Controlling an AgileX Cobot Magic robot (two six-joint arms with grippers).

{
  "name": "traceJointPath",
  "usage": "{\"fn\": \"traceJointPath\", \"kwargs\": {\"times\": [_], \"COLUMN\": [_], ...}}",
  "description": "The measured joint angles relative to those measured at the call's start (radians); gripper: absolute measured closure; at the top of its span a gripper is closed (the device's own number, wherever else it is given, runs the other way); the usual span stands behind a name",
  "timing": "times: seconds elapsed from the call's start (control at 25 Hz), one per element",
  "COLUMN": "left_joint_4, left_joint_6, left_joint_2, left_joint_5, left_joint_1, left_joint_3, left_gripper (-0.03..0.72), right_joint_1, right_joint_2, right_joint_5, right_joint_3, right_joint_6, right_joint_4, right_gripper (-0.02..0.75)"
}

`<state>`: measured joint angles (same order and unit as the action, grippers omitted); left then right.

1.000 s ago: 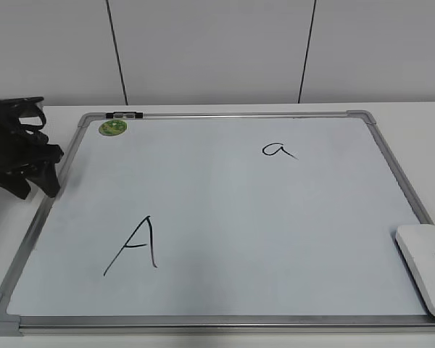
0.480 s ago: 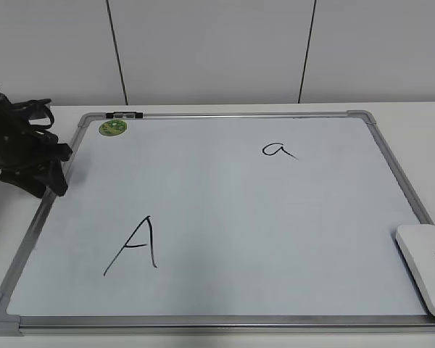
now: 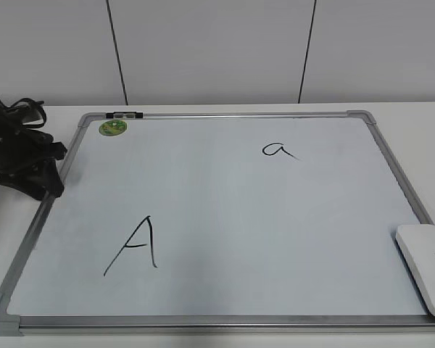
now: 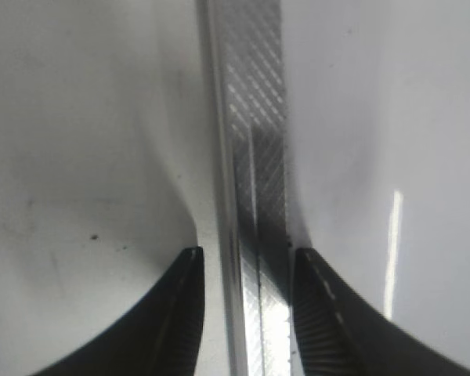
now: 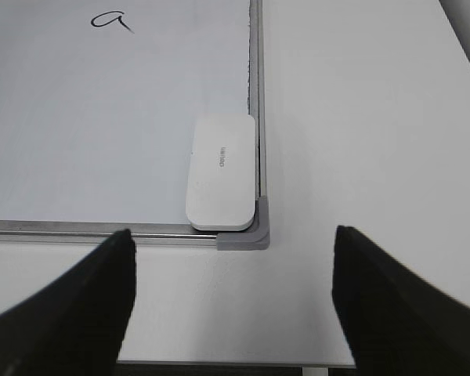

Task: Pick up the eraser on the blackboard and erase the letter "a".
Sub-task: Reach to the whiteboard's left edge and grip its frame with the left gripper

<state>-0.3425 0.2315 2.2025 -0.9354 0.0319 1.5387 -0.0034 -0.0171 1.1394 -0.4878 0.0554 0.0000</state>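
Note:
The white eraser (image 3: pixel 426 267) lies on the blackboard (image 3: pixel 225 217) at its near right corner, partly over the frame. The right wrist view shows the eraser (image 5: pixel 222 171) just beyond my right gripper (image 5: pixel 233 232). That gripper is wide open and empty above the table, short of the board's corner. The small letter "a" (image 3: pixel 278 150) is at the board's far right and also shows in the right wrist view (image 5: pixel 110 19). My left gripper (image 3: pixel 45 185) is at the board's left edge. In the left wrist view its jaws (image 4: pixel 247 270) close on both sides of the frame rail (image 4: pixel 254 117).
A large capital "A" (image 3: pixel 134 246) is drawn at the near left of the board. A green round magnet (image 3: pixel 113 128) sits at the far left corner, beside a small black clip on the frame. White table surrounds the board; its near edge shows in the right wrist view.
My left gripper shifted up and right along the board's left rail, then settled back slightly left and lower. The board, eraser and letters have not moved.

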Motion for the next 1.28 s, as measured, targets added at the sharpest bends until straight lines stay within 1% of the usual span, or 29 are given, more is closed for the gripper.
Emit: {"fn": "traceJointPath", "kwargs": {"times": [0.16, 0.32, 0.56, 1.08, 1.28], "left_joint_4": [-0.012, -0.02, -0.026, -0.048, -0.052], "left_joint_6": [0.005, 0.008, 0.008, 0.008, 0.008], "left_joint_2": [0.0, 0.001, 0.001, 0.006, 0.006], "left_joint_5": [-0.006, -0.008, -0.014, -0.033, -0.037], "left_joint_1": [0.011, 0.012, 0.012, 0.022, 0.024], "left_joint_3": [0.0, 0.0, 0.004, 0.008, 0.008], "left_gripper": [0.471, 0.492, 0.556, 0.561, 0.535], "right_joint_1": [0.0, 0.0, 0.0, 0.0, 0.0], "right_joint_2": [0.0, 0.0, 0.0, 0.0, 0.0], "right_joint_5": [0.0, 0.0, 0.0, 0.0, 0.0], "right_joint_3": [0.0, 0.0, 0.0, 0.0, 0.0], "right_joint_6": [0.0, 0.0, 0.0, 0.0, 0.0], "right_joint_4": [0.0, 0.0, 0.0, 0.0, 0.0], "right_gripper": [0.157, 0.157, 0.157, 0.157, 0.157]}}
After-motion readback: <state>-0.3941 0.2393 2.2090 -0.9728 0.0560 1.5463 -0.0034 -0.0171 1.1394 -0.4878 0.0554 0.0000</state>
